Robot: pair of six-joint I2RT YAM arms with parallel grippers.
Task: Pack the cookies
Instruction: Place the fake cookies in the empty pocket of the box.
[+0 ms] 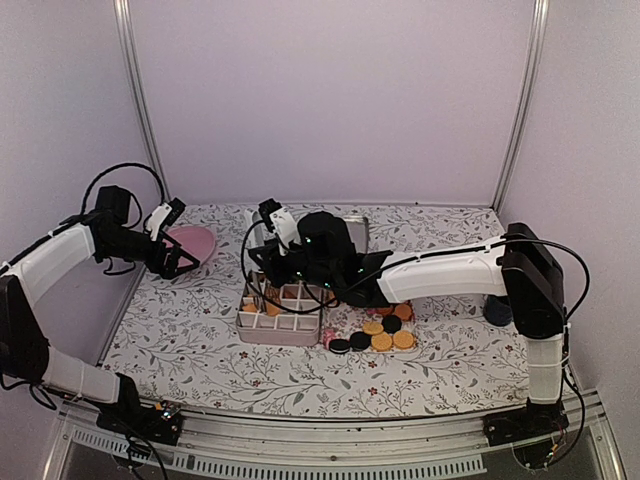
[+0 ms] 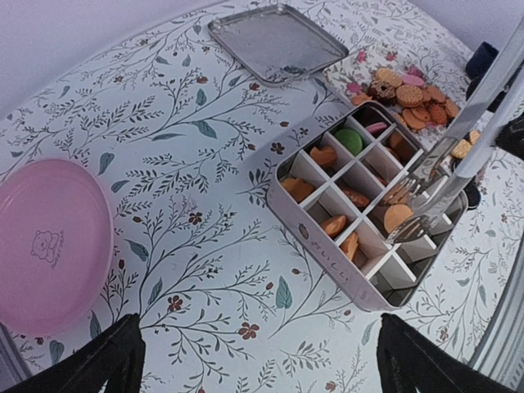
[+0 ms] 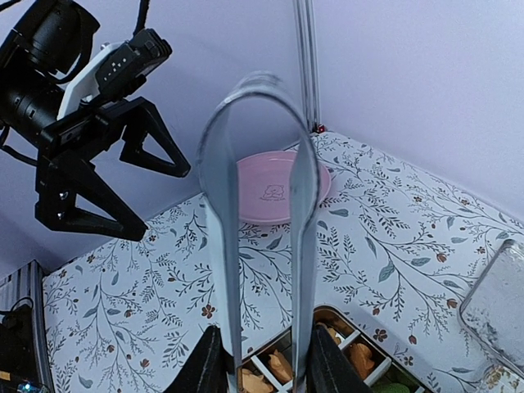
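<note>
Robot lab enclosure: plain lilac walls (image 1: 330,90), aluminium frame posts (image 1: 140,100), floral-cloth table (image 1: 200,340).

**No legible text, only two faint markings**

Nothing can be read outright. The divided tin (image 2: 286,211) carries a short line of dark lettering (image 2: 332,252) on its near long side wall, too small and slanted to make out. Left of the tin, the pink plate (image 2: 82,196) bears a small printed bear-like emblem (image 2: 47,244) in its middle, with a tiny line of script beneath it that is illegible in both wrist views.
</note>
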